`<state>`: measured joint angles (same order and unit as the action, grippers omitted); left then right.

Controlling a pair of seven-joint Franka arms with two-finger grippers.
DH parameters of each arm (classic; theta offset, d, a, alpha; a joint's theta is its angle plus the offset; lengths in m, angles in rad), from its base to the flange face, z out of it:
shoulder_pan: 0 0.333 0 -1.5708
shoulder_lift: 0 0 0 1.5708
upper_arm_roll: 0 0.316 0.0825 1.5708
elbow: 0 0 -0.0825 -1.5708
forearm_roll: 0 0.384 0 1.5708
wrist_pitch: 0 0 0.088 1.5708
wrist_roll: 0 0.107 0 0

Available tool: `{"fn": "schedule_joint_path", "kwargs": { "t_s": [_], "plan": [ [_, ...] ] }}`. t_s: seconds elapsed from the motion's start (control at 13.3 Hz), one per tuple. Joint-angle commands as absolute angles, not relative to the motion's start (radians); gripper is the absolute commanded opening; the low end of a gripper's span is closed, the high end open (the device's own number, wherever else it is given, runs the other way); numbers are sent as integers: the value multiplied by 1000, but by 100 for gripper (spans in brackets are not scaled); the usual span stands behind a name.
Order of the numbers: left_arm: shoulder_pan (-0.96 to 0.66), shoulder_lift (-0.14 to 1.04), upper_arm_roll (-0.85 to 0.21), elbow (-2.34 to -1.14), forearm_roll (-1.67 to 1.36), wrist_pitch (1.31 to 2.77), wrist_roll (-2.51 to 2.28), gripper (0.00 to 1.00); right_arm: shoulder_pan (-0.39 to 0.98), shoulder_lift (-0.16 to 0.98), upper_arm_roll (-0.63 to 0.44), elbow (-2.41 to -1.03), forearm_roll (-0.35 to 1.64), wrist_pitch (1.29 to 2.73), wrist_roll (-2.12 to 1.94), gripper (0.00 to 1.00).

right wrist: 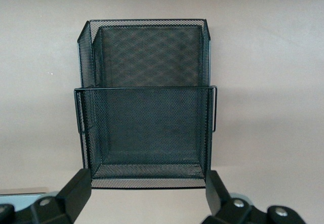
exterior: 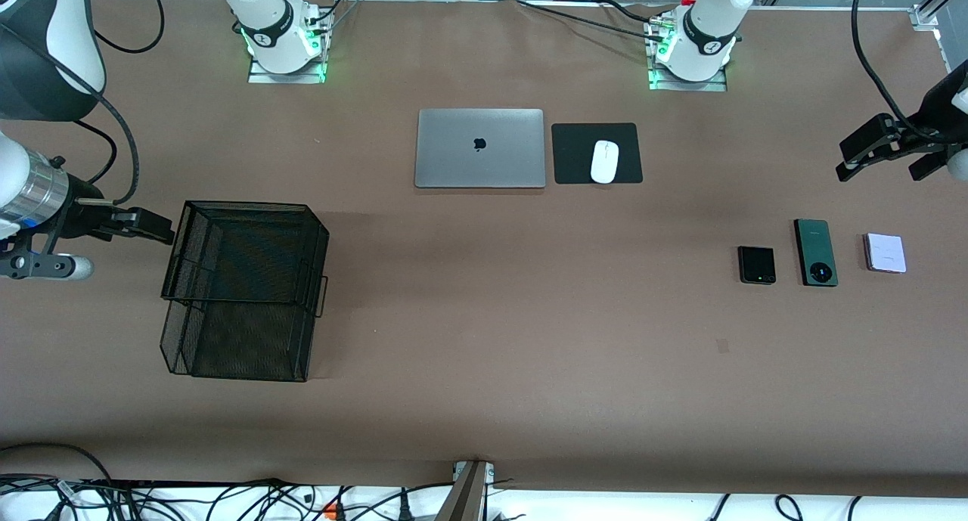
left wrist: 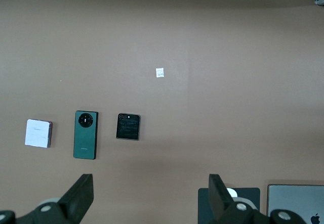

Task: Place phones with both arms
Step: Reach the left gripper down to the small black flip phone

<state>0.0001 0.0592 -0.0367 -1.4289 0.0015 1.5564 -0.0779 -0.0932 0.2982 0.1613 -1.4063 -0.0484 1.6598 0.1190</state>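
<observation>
Three phones lie in a row on the brown table toward the left arm's end: a small black flip phone [exterior: 757, 265], a long dark green phone [exterior: 815, 252] with a round camera ring, and a pale pink flip phone [exterior: 885, 252]. The left wrist view shows them too: black [left wrist: 128, 126], green [left wrist: 86, 134], pink [left wrist: 38, 133]. My left gripper [exterior: 877, 175] hangs open and empty above the table's edge at that end, apart from the phones; its jaws [left wrist: 151, 186] stand wide. My right gripper [exterior: 162, 230] is open and empty beside the black mesh basket [exterior: 242, 279], facing it [right wrist: 148, 183].
A closed silver laptop [exterior: 479, 148] and a white mouse [exterior: 604, 161] on a black mat [exterior: 575, 154] lie near the robots' bases. The two-tier mesh basket [right wrist: 147, 97] holds nothing. A small white tag [left wrist: 160, 73] lies on the table.
</observation>
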Motion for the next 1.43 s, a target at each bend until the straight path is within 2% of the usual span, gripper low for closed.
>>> {"fn": "schedule_joint_path", "kwargs": {
  "t_s": [0.0,0.45,0.75,1.35],
  "plan": [
    [-5,38,-31,-1439,-18,1536,-55,100,-94,296,164,-1396,-31,1646,120,100],
    [-5,38,-32,-1442,-12,1500,-55,100,-97,299,161,-1394,-31,1643,106,100],
    [0,74,-23,-1486,26,1523,-17,100,-98,301,160,-1394,-28,1643,103,100],
    [133,161,-23,-1857,49,2035,175,100,-98,302,160,-1396,-25,1643,103,100]
  ]
}}
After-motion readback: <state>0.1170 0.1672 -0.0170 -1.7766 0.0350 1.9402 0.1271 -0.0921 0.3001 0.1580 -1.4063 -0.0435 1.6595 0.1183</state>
